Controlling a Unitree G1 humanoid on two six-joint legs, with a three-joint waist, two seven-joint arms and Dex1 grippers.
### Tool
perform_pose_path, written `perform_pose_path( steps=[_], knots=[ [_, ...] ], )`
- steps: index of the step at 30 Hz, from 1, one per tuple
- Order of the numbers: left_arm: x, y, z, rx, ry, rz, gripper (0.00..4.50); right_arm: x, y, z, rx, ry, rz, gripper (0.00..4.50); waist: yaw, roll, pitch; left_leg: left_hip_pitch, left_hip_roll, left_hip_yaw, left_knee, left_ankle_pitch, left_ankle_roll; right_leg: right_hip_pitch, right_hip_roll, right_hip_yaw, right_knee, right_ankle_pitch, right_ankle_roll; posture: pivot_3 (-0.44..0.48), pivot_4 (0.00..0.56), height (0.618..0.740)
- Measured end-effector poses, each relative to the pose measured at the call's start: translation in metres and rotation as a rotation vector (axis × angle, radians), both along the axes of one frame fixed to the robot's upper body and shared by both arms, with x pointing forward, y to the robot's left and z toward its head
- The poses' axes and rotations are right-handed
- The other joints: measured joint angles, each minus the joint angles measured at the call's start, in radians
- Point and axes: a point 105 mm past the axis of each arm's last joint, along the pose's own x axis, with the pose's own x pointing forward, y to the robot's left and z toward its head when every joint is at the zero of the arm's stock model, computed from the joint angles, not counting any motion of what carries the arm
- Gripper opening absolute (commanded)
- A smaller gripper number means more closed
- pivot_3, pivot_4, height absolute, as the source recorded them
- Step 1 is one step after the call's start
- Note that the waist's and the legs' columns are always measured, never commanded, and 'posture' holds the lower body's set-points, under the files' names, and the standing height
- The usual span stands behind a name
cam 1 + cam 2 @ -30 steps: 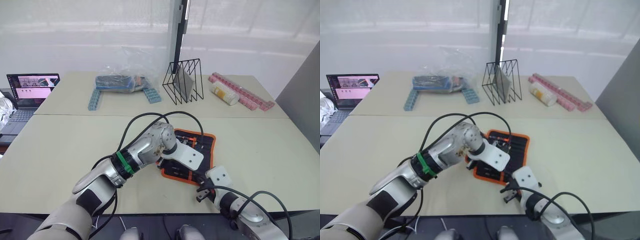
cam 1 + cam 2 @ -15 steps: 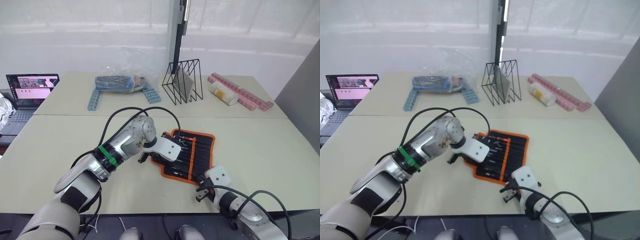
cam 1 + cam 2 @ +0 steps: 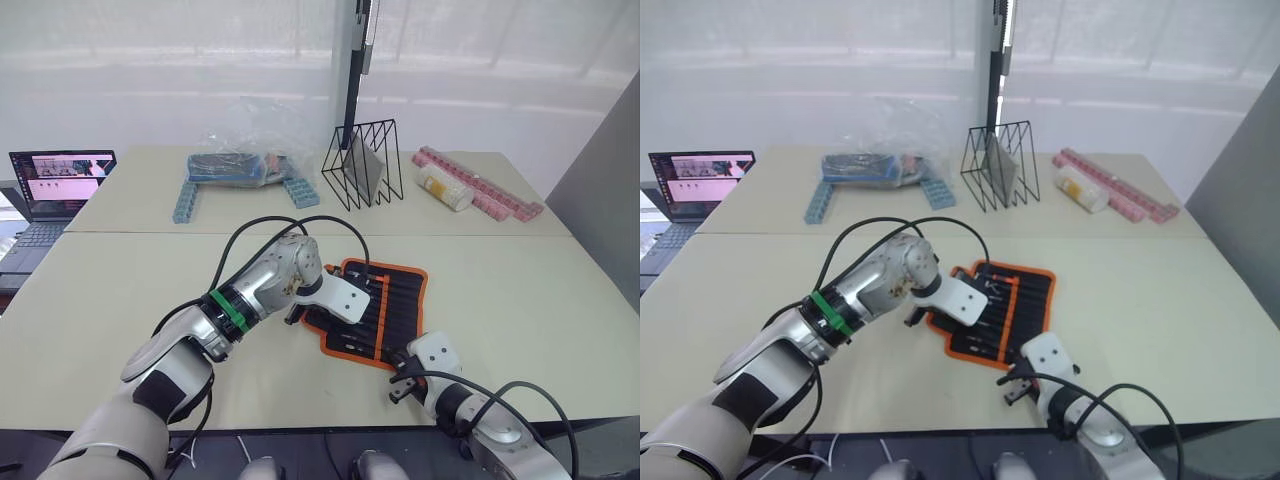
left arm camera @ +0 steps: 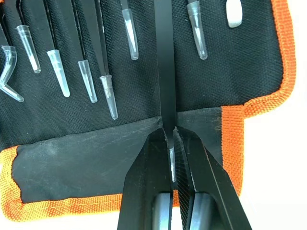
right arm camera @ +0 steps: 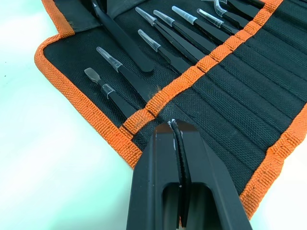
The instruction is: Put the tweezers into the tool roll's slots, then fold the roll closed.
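While the left gripper pinches one of the tweezers lengthwise across the tool roll, the right gripper is closed empty

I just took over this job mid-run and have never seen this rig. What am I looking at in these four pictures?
It is a two-armed humanoid robot. The two wide pictures come from cameras on its head, looking down over a table. The two close pictures come from cameras on its wrists, looking along the black fingers.

The tool roll lies open on the table, with several capped tweezers already tucked into its slots. The left gripper is shut on one tweezer over the roll. The right gripper is shut and empty at the roll's near edge.

Farther back are a laptop, a clear bag, a wire rack and pink blocks.
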Motion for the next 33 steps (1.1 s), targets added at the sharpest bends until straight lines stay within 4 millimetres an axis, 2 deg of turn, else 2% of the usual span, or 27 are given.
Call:
perform_pose_path(
  steps=[4, 18, 24, 33],
  knots=[
    [0.001, -0.005, 0.001, -0.023, -0.028, -0.015, 0.05, 0.0, 0.001, 0.0, 0.001, -0.001, -0.001, 0.0, -0.002, 0.0, 0.0, 0.0, 0.0, 0.0, 0.0, 0.0, 0.0, 0.0, 0.0, 0.0, 0.0, 0.0, 0.0, 0.0, 0.15, 0.725],
    [-0.012, 0.002, 0.009, 0.051, 0.023, -0.012, 0.05, 0.001, 0.005, -0.001, 0.009, -0.004, 0.001, 0.0, -0.006, 0.0, 0.0, 0.0, 0.002, -0.003, -0.001, 0.0, 0.0, 0.001, 0.004, 0.0, 0.0, -0.001, -0.003, 0.0, 0.15, 0.725],
    [-0.01, 0.003, 0.002, 0.114, -0.001, -0.022, 0.05, 0.001, 0.007, -0.001, 0.011, -0.007, 0.0, 0.0, -0.007, -0.001, 0.0, 0.0, 0.003, -0.004, -0.001, 0.0, 0.0, 0.001, 0.005, 0.0, 0.0, -0.002, -0.004, 0.0, 0.15, 0.725],
    [-0.001, -0.007, 0.002, 0.138, -0.047, -0.024, 0.05, 0.001, 0.01, -0.001, 0.025, -0.011, -0.002, 0.0, -0.007, -0.001, 0.0, 0.0, 0.006, -0.006, -0.001, 0.0, 0.0, 0.001, 0.01, 0.003, 0.0, -0.003, -0.006, 0.0, 0.15, 0.725]
  ],
)
